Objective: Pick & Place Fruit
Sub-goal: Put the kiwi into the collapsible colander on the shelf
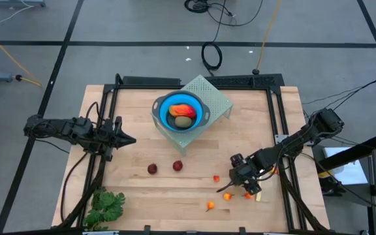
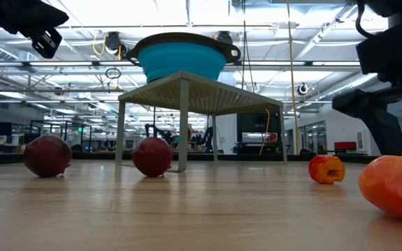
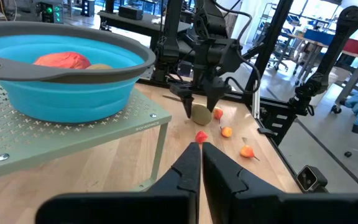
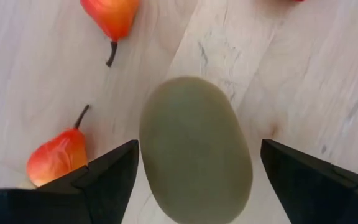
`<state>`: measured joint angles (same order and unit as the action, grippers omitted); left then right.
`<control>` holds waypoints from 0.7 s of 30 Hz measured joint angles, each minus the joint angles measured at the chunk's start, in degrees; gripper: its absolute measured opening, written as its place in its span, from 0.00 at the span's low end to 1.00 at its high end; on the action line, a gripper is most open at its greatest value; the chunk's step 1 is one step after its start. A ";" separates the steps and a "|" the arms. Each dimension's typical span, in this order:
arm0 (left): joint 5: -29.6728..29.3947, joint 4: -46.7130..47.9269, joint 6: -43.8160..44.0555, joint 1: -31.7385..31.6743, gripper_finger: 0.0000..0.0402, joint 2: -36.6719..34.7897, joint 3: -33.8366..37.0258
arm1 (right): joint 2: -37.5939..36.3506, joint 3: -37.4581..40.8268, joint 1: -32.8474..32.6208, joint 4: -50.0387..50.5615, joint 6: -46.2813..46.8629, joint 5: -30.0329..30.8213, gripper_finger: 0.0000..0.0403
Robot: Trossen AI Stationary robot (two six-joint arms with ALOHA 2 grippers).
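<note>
A: Fruit is lying scattered over the wooden table (image 1: 136, 196). Where are you sitting?

B: My right gripper (image 4: 194, 171) is hanging low over an olive-brown oval (image 4: 196, 149), fingers spread wide with the oval lying on the wood between them, neither pad touching it. In the left wrist view that same oval (image 3: 201, 114) is showing right under my right fingers.

A: What is crowding that spot?

B: Small orange-red pieces are lying close around it: one with a dark stem (image 4: 110, 17) just beyond the oval, another (image 4: 58, 158) right beside one finger. From above, more of them are dotting the table near my gripper (image 1: 243, 179): one (image 1: 217, 178) on the side toward the dark-red balls, one (image 1: 210, 206) nearer the front edge.

A: And the rest?

B: Two dark-red balls (image 1: 152, 169) (image 1: 177, 166) are sitting near each other at mid-table, well apart from me. The blue bowl (image 1: 199, 104) is standing on a pale perforated stand (image 1: 219, 96) at the back, holding a red-orange piece (image 1: 183, 111) and a second olive-brown oval (image 1: 183, 121). A leafy green bunch (image 1: 106, 205) is lying at the front left corner.

A: Left arm?

B: My left gripper (image 1: 128, 139) is waiting at the table's left side, fingers pressed together on nothing, pointing toward the stand.
</note>
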<state>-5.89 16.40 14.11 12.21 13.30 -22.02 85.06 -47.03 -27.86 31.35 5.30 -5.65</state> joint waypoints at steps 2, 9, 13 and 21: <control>0.00 0.00 0.02 0.00 0.02 0.00 0.00 | 0.00 0.00 0.00 -0.16 0.00 0.01 0.78; 0.00 0.02 0.02 0.00 0.03 0.00 0.02 | 0.01 0.00 0.00 -0.04 0.01 2.77 0.69; -0.01 0.02 0.02 0.00 0.05 0.00 0.00 | 0.01 0.00 0.11 0.03 0.02 4.39 0.62; -0.02 0.02 -0.10 -0.02 0.01 0.00 0.02 | 0.01 0.00 0.11 -0.07 7.83 4.53 0.54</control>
<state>-5.91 16.43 14.01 12.19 13.30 -22.00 85.07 -47.03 -27.75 31.28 13.13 -1.12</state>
